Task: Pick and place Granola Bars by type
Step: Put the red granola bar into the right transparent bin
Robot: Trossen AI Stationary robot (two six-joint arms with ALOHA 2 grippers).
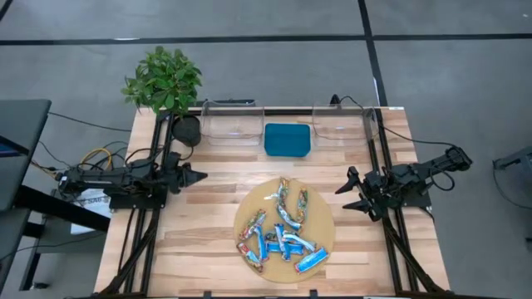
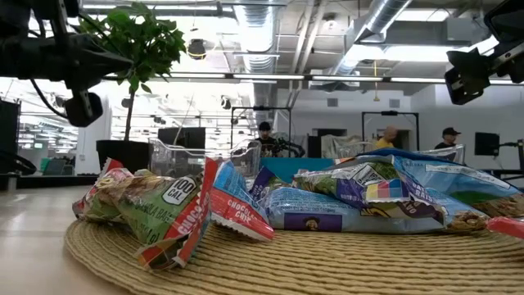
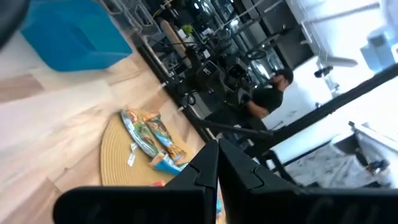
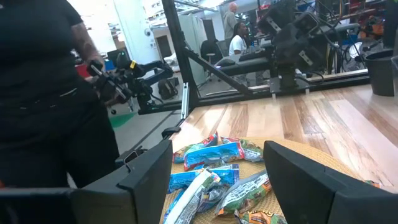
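The Granola Bars [image 1: 281, 232], light, crinkly and likely slippery in shiny wrappers, lie heaped on a woven mat [image 1: 324, 218] ahead of the wide right pincer [image 1: 350, 193], best pinched mid-length; the left pincer [image 1: 199, 176] rests closed.

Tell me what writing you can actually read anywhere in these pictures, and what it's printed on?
"CHOCOLATE CHIP": on the red end of a granola bar wrapper at the front of the woven mat, low view; partly creased.
"COOL...": white badge on the green-and-red wrapper beside it; the rest is too blurred to read.
All other wrapper print is too small or blurred.
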